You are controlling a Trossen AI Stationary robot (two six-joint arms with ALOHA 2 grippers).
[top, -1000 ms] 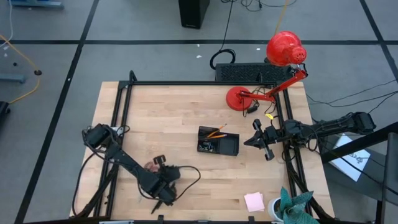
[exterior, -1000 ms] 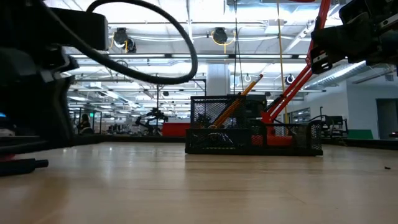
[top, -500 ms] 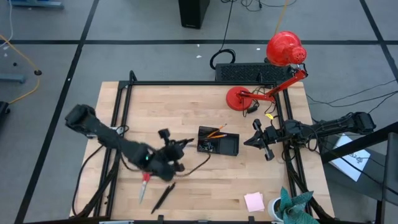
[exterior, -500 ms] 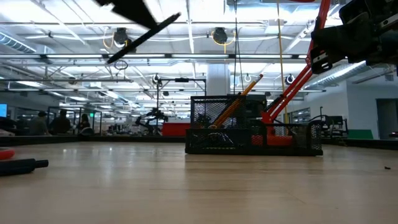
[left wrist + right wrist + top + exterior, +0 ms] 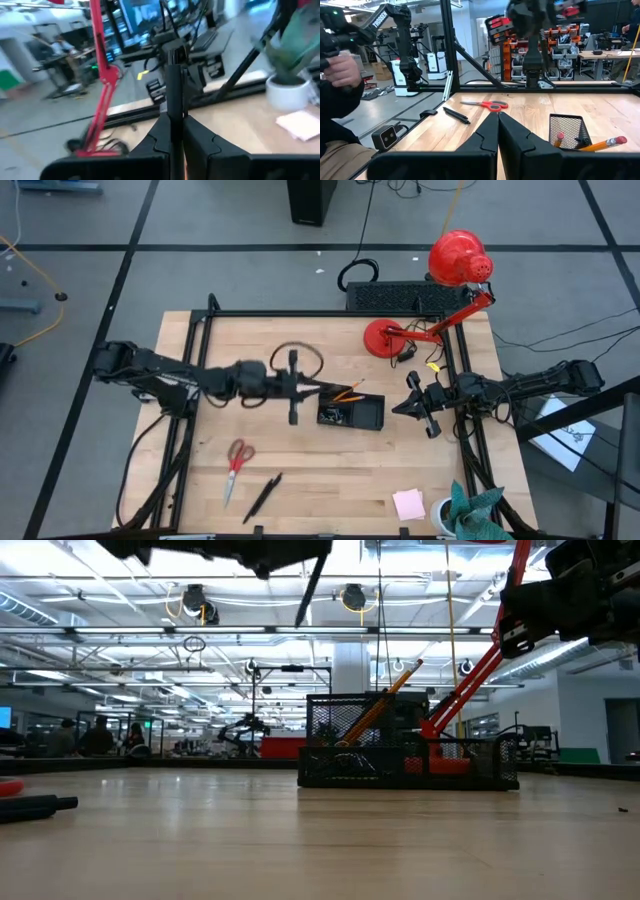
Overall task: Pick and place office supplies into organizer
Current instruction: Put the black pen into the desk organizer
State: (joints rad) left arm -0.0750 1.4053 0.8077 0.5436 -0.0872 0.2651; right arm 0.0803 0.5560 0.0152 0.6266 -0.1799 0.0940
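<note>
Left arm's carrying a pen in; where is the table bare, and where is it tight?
Bare: the wood between the scissors and the organizer, and the strip from there to the sticky-note pad. Tight: between the organizer and the right gripper, and by the lamp base.

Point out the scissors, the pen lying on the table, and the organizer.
scissors [image 5: 236, 463]: high view, on the blades just below the red handles.
pen [image 5: 263, 496]: high view, middle of the barrel.
organizer [image 5: 368, 415]: high view, floor of its bare right compartment.
</note>
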